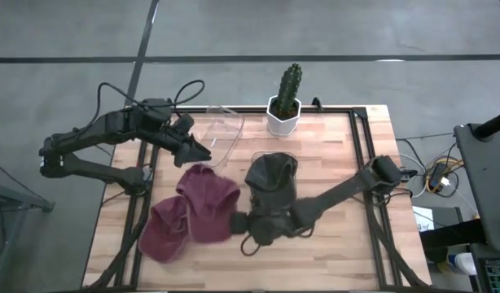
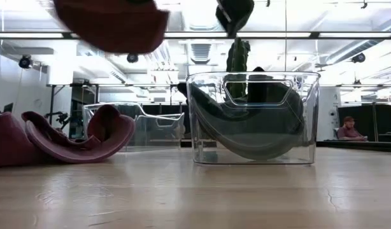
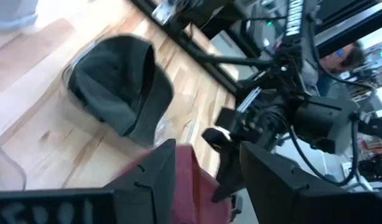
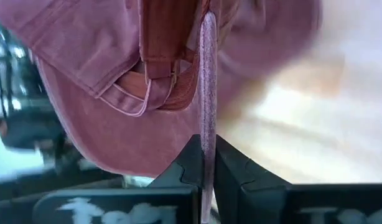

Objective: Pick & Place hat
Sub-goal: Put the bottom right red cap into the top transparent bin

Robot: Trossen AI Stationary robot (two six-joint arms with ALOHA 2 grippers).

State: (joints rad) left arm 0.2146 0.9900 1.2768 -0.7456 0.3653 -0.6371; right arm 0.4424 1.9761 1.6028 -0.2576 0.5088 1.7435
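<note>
The right pincer (image 4: 206, 163) was clamped thinly on the maroon hat's (image 4: 135, 81) brim edge, lower centre; it could slip. The left pincer (image 3: 203, 165) stood apart.

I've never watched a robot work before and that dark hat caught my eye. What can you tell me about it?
The dark hat is a charcoal-grey cap of soft cloth. It lies slumped and creased inside a clear plastic bin near the table's middle, its curved body sagging against the bin's floor and walls. A potted cactus stands behind it, maroon hats lie beside the bin. No gripper touches it.
</note>
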